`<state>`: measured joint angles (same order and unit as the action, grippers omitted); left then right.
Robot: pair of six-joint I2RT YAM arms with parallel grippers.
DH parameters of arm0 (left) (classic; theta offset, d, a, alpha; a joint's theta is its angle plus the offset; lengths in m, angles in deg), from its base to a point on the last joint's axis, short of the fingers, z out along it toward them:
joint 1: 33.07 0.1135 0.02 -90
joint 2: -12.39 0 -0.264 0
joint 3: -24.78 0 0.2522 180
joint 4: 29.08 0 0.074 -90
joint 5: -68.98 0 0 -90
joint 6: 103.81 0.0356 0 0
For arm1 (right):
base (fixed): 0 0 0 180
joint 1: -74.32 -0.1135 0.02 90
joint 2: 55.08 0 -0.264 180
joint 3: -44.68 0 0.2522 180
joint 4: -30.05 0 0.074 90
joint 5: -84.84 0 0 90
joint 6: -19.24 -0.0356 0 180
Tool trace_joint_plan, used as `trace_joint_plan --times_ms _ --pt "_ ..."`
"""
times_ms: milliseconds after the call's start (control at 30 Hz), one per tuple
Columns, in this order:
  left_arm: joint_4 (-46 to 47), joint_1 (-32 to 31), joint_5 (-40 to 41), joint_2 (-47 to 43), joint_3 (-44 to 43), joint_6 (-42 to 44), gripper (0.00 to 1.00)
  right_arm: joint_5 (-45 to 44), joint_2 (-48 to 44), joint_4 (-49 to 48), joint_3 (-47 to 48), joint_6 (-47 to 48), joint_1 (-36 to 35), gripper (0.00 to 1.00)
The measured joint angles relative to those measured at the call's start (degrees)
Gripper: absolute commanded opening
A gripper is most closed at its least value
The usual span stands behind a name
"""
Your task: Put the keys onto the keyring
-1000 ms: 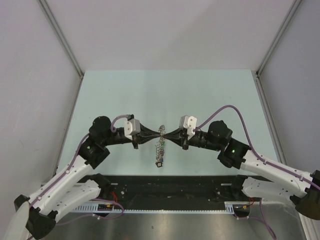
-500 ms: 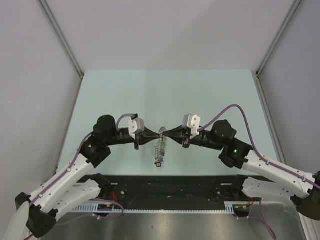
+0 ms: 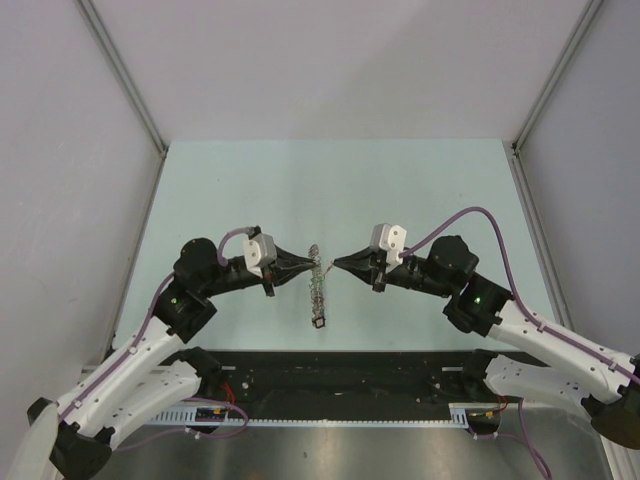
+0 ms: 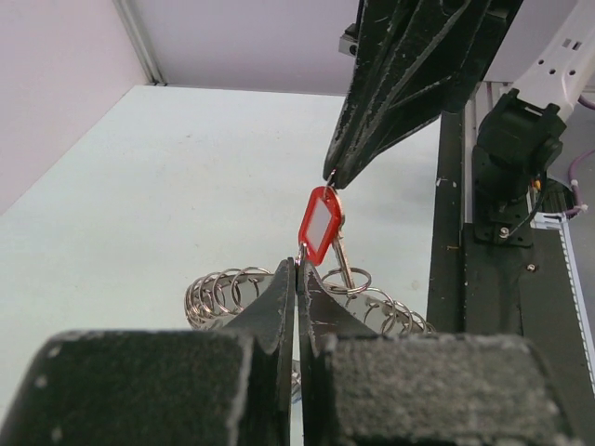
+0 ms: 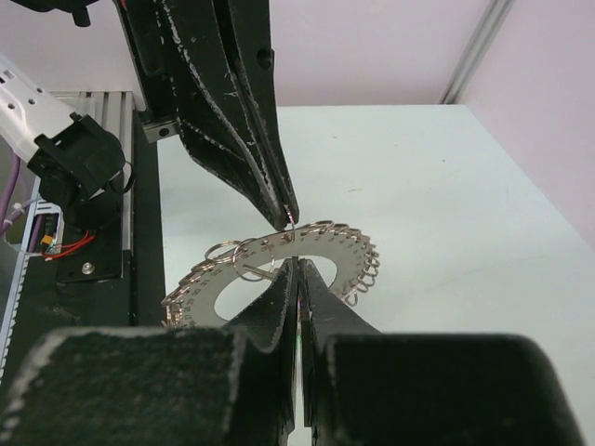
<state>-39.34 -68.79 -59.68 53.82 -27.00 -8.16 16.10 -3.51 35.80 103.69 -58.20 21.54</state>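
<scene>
Left claw [image 5: 290, 216]: closed, pinching the rim of the ring [image 5: 321, 243].
Right claw [image 4: 333, 175]: closed on the top loop of the key [image 4: 319, 221], which hung just above the ring.
Done: both pieces gripped and close together.
Left: threading; the key apparently was not yet attached.

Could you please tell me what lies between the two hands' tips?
The red-tagged key hangs between the left hand and the right hand, dangling from the right hand's tips close to the keyring; the left wrist view shows it best.
</scene>
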Motion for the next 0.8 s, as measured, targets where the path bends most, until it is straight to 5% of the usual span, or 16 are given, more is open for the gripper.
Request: trace_joint_plan --times_ms 800 --pt "5.27 0.87 -4.59 0.04 1.70 -2.69 0.00 6.03 2.60 0.17 0.42 -0.57 1.53 0.00"
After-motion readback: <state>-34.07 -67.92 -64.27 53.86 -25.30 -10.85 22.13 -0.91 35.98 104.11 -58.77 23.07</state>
